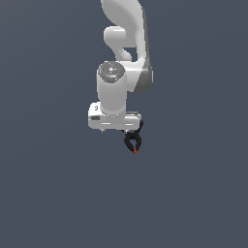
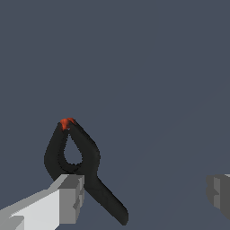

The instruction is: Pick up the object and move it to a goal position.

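Observation:
The object (image 1: 133, 141) is a tiny black pincer-like loop with a red tip. In the exterior view it sits just below the white hand, toward the exterior view's right. In the wrist view the object (image 2: 74, 155) lies right against one grey fingertip (image 2: 69, 197), which overlaps its lower part, and its red tip points away from the hand. The other fingertip (image 2: 220, 193) is far off at the frame's edge. My gripper (image 2: 144, 194) is open wide with nothing between the fingers. It also shows in the exterior view (image 1: 115, 131). The object is beside one finger, not between the two.
A plain dark grey-blue surface (image 1: 193, 193) fills both views. The white arm (image 1: 123, 43) rises above the hand in the exterior view. No other objects and no goal marker show.

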Available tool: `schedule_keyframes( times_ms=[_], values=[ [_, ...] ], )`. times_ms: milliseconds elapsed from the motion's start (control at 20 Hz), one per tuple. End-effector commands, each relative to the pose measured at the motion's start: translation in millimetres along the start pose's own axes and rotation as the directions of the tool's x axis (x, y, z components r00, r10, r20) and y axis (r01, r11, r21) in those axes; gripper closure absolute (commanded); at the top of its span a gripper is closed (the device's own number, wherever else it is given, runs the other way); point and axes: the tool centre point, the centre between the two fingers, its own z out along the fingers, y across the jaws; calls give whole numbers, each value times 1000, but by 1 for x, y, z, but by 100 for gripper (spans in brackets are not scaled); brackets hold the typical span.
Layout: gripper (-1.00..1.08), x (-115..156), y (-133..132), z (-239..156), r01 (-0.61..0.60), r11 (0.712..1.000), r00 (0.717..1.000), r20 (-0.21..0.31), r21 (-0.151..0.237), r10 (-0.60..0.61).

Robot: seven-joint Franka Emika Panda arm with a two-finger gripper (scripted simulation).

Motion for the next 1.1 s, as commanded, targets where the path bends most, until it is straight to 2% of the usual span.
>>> schedule_keyframes(
  times_ms=[0,300,600,1050],
  values=[
    [-60,0,0,0,0,1000,1000,0,0,0],
    [-60,0,10,1,4,1000,1000,5,-8,-4],
    [-60,0,9,2,5,1000,1000,4,-7,-5],
    [-60,14,-22,33,20,1000,1000,-21,11,-20]
  ],
)
